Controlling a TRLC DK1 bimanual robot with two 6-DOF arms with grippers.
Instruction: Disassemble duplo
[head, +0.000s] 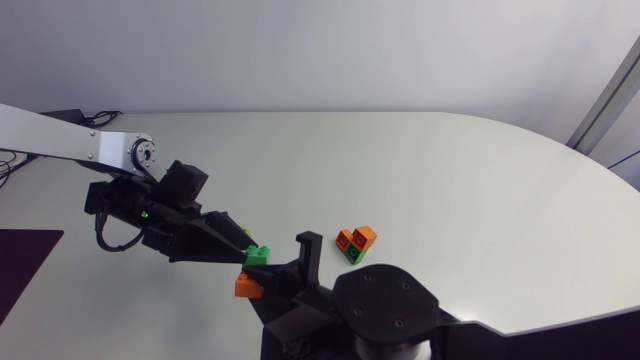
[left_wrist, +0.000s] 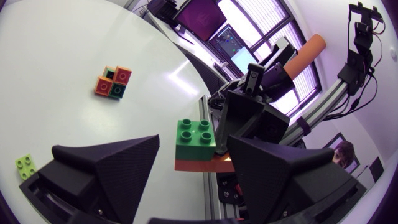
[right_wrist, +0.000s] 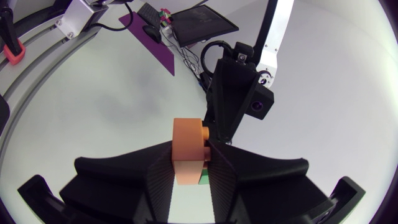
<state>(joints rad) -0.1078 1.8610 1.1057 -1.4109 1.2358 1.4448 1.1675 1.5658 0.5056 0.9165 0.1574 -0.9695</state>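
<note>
Nearest, the right gripper (right_wrist: 189, 157) is clamped on the orange brick (right_wrist: 188, 146), one finger against each side. This is the lower half of a two-brick stack held up off the table (head: 450, 170). Gripping the bottom brick this way anchors it, so the one on top can be worked loose. The green brick (left_wrist: 196, 138) sits on the orange one, studs up, and the left gripper (left_wrist: 193, 146) meets it from the opposite side. In the left wrist view its fingers stand apart on either side of the green brick, and a strip of table shows between one finger and the brick, so I judge it as bracketing the brick rather than pinching it. The two arms face each other nose to nose over the stack. That suits a pull or twist apart, but it leaves little room, and the fingertips of one gripper crowd the other's. Beyond them, a small cluster of orange, red and green bricks (head: 355, 242) lies on the table just beside the right gripper, joined together and probably due for separating later. A single lime brick (left_wrist: 25, 163) rests loose on the table near the left gripper. Neither blocks the stack, though the cluster is close to the right arm's working space.
</note>
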